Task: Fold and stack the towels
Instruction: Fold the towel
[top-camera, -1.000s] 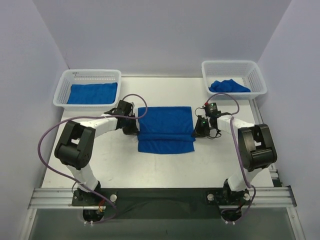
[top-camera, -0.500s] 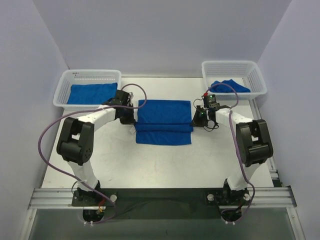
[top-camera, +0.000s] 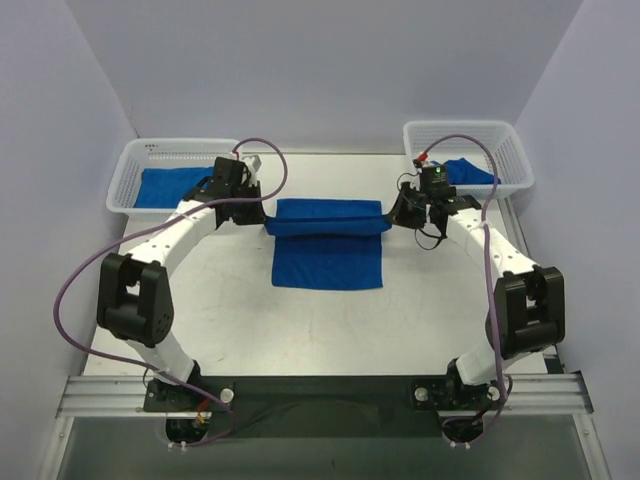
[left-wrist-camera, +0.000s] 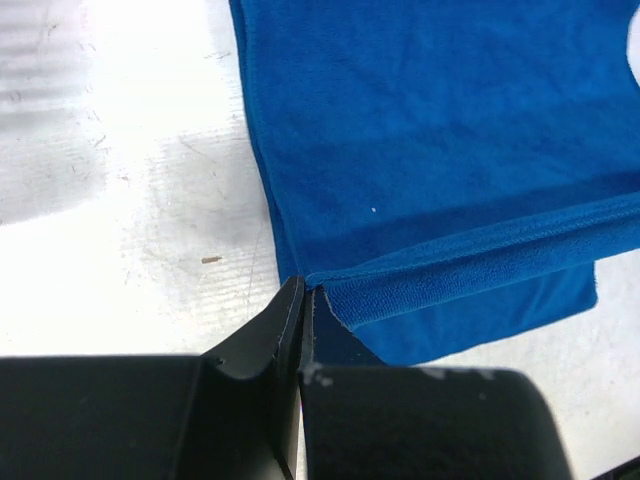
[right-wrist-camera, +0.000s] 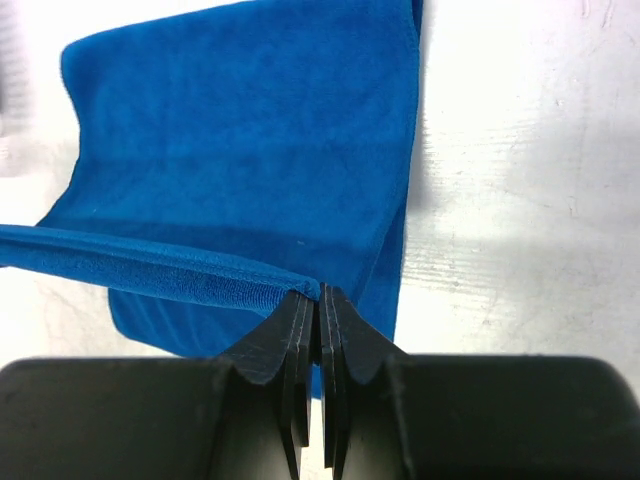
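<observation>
A blue towel (top-camera: 328, 250) lies in the middle of the table with the near edge of its top layer lifted off the surface. My left gripper (top-camera: 262, 214) is shut on the left near corner of the towel's top layer. My right gripper (top-camera: 393, 213) is shut on the right near corner (right-wrist-camera: 312, 290) of the top layer. The raised edge stretches taut between the two grippers above the flat part of the towel, which also shows in the left wrist view (left-wrist-camera: 420, 150) and the right wrist view (right-wrist-camera: 240, 150). A folded blue towel (top-camera: 172, 186) lies in the left basket. A crumpled blue towel (top-camera: 468, 171) lies in the right basket.
A white basket (top-camera: 145, 152) stands at the far left and another white basket (top-camera: 500, 135) at the far right. The white table (top-camera: 320, 320) is walled by grey panels on the left, back and right.
Both grippers have lifted and moved toward the far side with the towel's corners. The held edge has risen off the table and the towel reaches no farther toward me than before.
</observation>
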